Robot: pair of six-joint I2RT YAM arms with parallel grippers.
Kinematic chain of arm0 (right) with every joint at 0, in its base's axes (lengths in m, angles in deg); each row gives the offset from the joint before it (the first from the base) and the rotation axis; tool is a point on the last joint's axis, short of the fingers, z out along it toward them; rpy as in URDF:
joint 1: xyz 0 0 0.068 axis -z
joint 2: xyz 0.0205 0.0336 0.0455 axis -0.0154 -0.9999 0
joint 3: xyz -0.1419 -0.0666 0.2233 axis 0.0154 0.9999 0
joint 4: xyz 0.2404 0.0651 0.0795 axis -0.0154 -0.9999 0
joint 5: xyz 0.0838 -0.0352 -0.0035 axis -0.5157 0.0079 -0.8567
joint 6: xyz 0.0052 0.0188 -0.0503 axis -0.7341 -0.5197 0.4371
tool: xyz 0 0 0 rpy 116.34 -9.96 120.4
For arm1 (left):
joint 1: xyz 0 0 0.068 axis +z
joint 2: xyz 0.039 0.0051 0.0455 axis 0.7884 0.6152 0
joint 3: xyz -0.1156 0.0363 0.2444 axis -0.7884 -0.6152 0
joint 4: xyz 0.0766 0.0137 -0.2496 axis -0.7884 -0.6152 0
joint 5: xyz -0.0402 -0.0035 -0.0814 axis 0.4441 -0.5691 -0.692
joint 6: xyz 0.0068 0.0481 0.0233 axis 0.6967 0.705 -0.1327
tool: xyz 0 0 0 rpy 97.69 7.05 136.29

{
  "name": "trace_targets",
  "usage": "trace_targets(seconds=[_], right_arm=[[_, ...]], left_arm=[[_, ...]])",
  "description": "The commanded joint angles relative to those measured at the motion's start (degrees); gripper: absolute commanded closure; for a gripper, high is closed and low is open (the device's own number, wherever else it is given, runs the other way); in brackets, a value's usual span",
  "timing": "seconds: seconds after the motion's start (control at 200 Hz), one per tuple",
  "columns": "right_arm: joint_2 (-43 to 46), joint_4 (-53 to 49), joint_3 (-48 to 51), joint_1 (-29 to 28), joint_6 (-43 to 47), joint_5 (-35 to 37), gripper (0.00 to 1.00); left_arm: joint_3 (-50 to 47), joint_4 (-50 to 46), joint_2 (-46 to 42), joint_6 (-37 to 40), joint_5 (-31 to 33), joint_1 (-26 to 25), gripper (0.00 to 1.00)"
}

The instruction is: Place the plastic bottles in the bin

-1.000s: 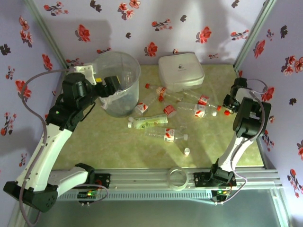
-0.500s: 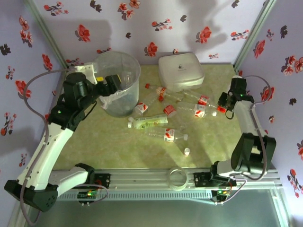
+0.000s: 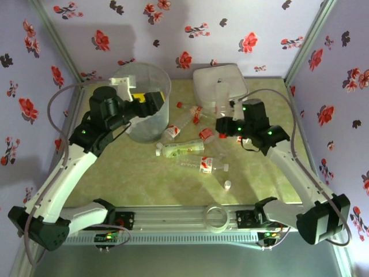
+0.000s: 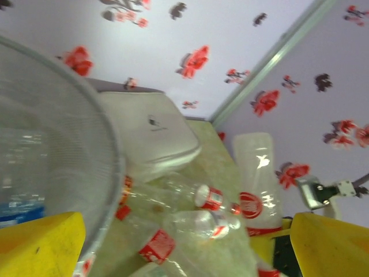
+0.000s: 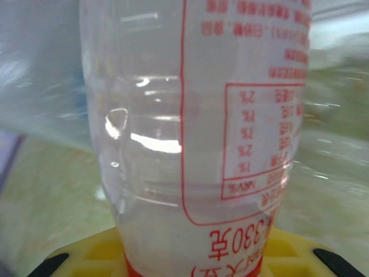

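The bin [image 3: 131,74] stands at the back left, and its wall [image 4: 69,144] takes up the left of the left wrist view, with a blue-labelled bottle [image 4: 20,205] inside. My left gripper [image 3: 153,101] hangs open beside the bin's right rim, its yellow fingers [image 4: 40,245] wide apart. My right gripper [image 3: 225,124] is shut on a red-labelled plastic bottle [image 3: 222,97] [image 5: 190,144] held upright above the pile. Several bottles lie on the table: a red-labelled one [image 3: 190,112], another [image 3: 172,131], a green-labelled one [image 3: 181,149] and one nearer [image 3: 203,165].
A white lidded box [image 3: 213,78] sits at the back, behind the held bottle. A tiny loose white cap [image 3: 228,184] lies near the front. A clear ring [image 3: 217,217] rests on the front rail. Flowered walls close in the left, back and right sides.
My right arm swung from the right wall to the table's middle, now holding a bottle upright. My left gripper shifted a little right along the bin's rim.
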Motion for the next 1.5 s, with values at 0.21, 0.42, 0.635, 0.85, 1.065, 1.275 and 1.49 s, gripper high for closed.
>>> trace_targets(seconds=[0.21, 0.42, 0.635, 0.85, 1.065, 1.275, 1.49], right_arm=[[-2.67, 16.92, -2.81, -13.30, -3.41, -7.17, 0.65], [-4.64, 25.89, -2.83, -14.69, -7.68, -10.40, 0.65], [-5.48, 27.95, -3.37, -15.41, -8.56, -11.37, 0.65], [-5.13, 29.75, -3.45, -15.40, -9.13, -12.26, 0.64], [-5.09, 29.53, -3.58, -15.41, -9.01, -12.33, 0.63], [-3.99, 26.25, -4.22, -15.41, -7.63, -10.54, 0.42], [1.69, 17.19, -4.53, -12.50, -4.62, -5.52, 0.01]], left_arm=[[2.59, 11.80, 8.47, -5.39, -4.87, -9.13, 0.04], [0.39, 14.65, 10.16, -7.25, -4.44, -10.26, 0.05], [-0.68, 16.74, 11.00, -8.28, -3.92, -10.26, 0.17], [0.00, 16.92, 12.35, -8.48, -3.98, -10.29, 0.22], [1.20, 16.53, 12.95, -7.99, -3.98, -10.17, 0.31], [3.38, 15.51, 13.25, -8.05, -4.04, -9.08, 0.35], [5.64, 14.68, 13.19, -7.76, -3.98, -6.79, 0.36]])
